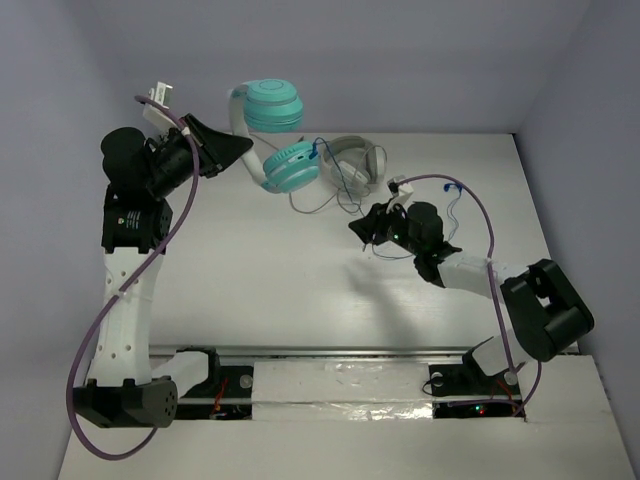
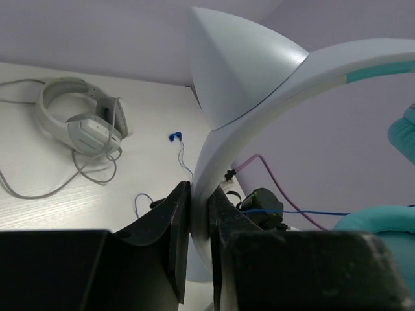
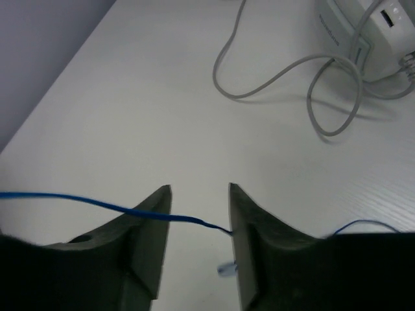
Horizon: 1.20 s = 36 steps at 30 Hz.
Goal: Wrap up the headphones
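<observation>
Left gripper point(image 2: 200, 202) pinches headphones point(image 2: 259, 84); right gripper point(image 3: 200, 193) straddles cable point(image 3: 78, 201).

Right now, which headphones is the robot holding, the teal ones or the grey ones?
The teal over-ear headphones with round cups: the left end effector pinches their pale headband. The grey-white headphones lie on the table, ungripped.

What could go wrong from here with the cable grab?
1. The thin blue cable crosses the open right gripper near its fingertips; it may slip out when the jaws close.
2. In the top view that cable passes by the grey-white headphones, so pulling could snag them.
3. The left gripper pinches only the headband; the teal headphones might twist.
</observation>
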### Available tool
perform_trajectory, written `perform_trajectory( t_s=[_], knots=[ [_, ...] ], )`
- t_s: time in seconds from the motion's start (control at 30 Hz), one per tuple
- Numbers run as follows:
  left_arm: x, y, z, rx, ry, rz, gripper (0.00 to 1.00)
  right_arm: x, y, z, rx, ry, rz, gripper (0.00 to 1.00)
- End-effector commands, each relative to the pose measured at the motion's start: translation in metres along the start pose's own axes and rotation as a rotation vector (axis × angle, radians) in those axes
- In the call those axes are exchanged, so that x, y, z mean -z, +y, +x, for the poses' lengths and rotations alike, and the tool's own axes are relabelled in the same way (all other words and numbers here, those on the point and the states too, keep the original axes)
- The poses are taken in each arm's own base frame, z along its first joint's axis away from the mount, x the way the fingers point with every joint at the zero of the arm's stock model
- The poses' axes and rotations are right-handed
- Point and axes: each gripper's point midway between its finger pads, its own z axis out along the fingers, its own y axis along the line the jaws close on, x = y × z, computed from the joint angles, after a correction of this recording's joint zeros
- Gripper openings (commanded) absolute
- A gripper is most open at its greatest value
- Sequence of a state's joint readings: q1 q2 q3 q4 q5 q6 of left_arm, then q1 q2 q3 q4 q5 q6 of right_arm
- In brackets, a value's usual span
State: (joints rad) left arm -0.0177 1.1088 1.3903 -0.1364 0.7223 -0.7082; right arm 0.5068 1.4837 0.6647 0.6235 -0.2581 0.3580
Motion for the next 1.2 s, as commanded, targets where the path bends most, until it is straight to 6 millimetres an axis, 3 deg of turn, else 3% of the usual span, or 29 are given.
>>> perform_trajectory(
  t_s=[0.0,0.13,0.33,0.4,0.53,0.6,0.67,0.73,0.77,0.8,0.83,0.87,0.9,1.03,1.07,1.13,1.17],
  knots=[
    [0.010,-0.042,-0.022,-0.030,-0.069,0.112,0.00,-0.005,0.011,-0.017,0.005,-0.059,-0.065,0.42],
    [0.007,-0.030,-0.020,-0.013,-0.085,0.080,0.00,-0.005,0.015,-0.016,-0.012,-0.051,-0.086,0.18],
    [-0.007,0.022,-0.026,-0.005,-0.149,-0.099,0.00,-0.004,0.015,-0.010,-0.069,0.019,0.013,0.01],
    [-0.015,0.040,-0.019,0.036,-0.135,-0.127,0.00,-0.006,0.016,-0.003,-0.082,0.052,0.050,0.00],
    [-0.025,0.080,-0.007,0.096,-0.148,-0.216,0.00,-0.005,0.026,0.029,-0.114,0.166,0.143,0.00],
    [-0.024,0.089,-0.005,0.105,-0.172,-0.240,0.00,-0.002,0.025,0.037,-0.117,0.191,0.184,0.00],
    [-0.019,0.115,0.001,0.116,-0.212,-0.331,0.00,0.009,0.019,0.045,-0.105,0.219,0.254,0.00],
    [-0.009,0.115,0.004,0.127,-0.260,-0.343,0.00,0.026,0.014,0.049,-0.088,0.252,0.319,0.00],
    [-0.003,0.134,0.012,0.140,-0.284,-0.408,0.00,0.032,0.012,0.048,-0.076,0.249,0.349,0.00],
    [0.007,0.132,0.009,0.128,-0.324,-0.422,0.00,0.037,0.012,0.047,-0.076,0.252,0.356,0.00],
    [0.013,0.137,0.009,0.120,-0.347,-0.453,0.00,0.047,0.017,0.056,-0.068,0.294,0.361,0.00],
    [0.020,0.149,0.010,0.117,-0.381,-0.504,0.00,0.052,0.025,0.050,-0.066,0.284,0.350,0.00],
    [0.026,0.146,0.008,0.108,-0.403,-0.509,0.00,0.055,0.031,0.052,-0.059,0.295,0.340,0.00],
    [0.026,0.147,0.027,0.072,-0.399,-0.570,0.00,0.062,0.070,0.072,0.013,0.392,0.292,0.00],
    [0.023,0.144,0.037,0.058,-0.392,-0.586,0.00,0.060,0.094,0.071,0.055,0.391,0.262,0.00],
    [0.022,0.142,0.046,0.033,-0.385,-0.604,0.00,0.066,0.105,0.082,0.116,0.446,0.275,0.00],
    [0.022,0.144,0.052,0.020,-0.375,-0.632,0.00,0.065,0.123,0.076,0.146,0.430,0.252,0.00]
  ],
)
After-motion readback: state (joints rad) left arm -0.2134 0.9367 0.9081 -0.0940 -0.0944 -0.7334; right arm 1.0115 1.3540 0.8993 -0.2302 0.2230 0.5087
